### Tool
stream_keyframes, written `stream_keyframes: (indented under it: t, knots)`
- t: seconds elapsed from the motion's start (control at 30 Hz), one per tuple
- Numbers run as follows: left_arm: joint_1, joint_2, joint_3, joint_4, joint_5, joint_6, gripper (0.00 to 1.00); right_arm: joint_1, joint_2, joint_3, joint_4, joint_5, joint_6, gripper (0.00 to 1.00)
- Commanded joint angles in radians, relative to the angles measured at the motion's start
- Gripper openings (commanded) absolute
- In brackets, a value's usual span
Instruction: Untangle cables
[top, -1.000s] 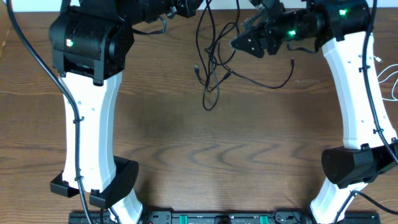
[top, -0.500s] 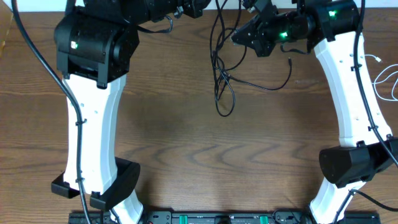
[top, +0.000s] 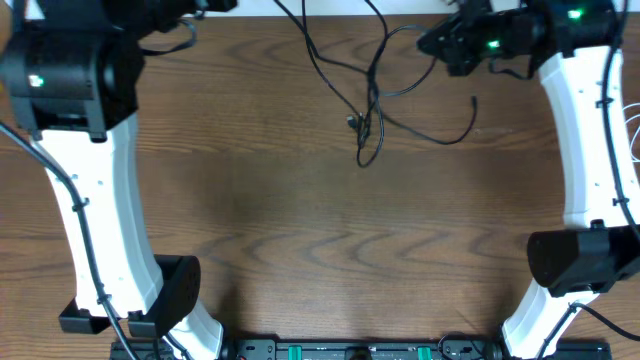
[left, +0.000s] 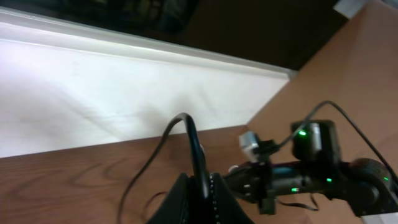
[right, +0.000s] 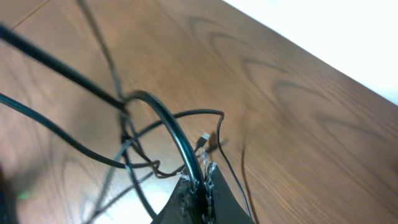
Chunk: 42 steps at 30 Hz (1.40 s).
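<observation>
**End effectors (top: 428, 42) hold the cables (top: 368, 120) stretched, knot not yet undone**

Our left end effector (left: 200, 186) is pressed together on one black strand, which arches up out of its fingers. Our right end effector (right: 199, 185) pinches another black strand in the same way.

Between the two, the cables span the far part of the table (top: 300, 250) and sag to a knot in the middle. There several loops cross beside a small plug (top: 352, 122). A narrow loop runs from the knot toward the near side, and one loose end trails off to the right.

We judge the task to be at an early stage: the strands are pulled apart, but no black cable lies separate yet. A white cable (top: 634, 125) seems to lie apart at the right edge, mostly hidden. What is left is to work the loops out of the knot and lay each cable down alone.

Both arms reach far forward and are spread wide. The left wrist sits at the top-left edge of the overhead view, and the right one is at the upper right, pointing inward.
</observation>
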Motion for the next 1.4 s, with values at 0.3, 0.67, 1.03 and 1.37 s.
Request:
stream_keyframes:
  t: [0.3, 0.67, 1.03, 1.37]
  knots:
    - [0.292, -0.025, 0.01, -0.023, -0.01, 0.019, 0.07, -0.259, -0.183, 0.0, 0.0, 0.019, 0.031, 0.01]
    - [0.384, 0.001, 0.01, -0.045, -0.06, 0.02, 0.07, -0.413, -0.298, 0.0, 0.001, 0.019, 0.04, 0.01]
    - [0.406, 0.087, 0.01, -0.108, -0.184, 0.045, 0.31, -0.461, -0.327, 0.0, 0.001, 0.016, 0.049, 0.01]
    - [0.355, 0.096, 0.01, -0.127, 0.145, 0.08, 0.08, -0.435, -0.326, -0.001, -0.012, -0.052, 0.049, 0.01]
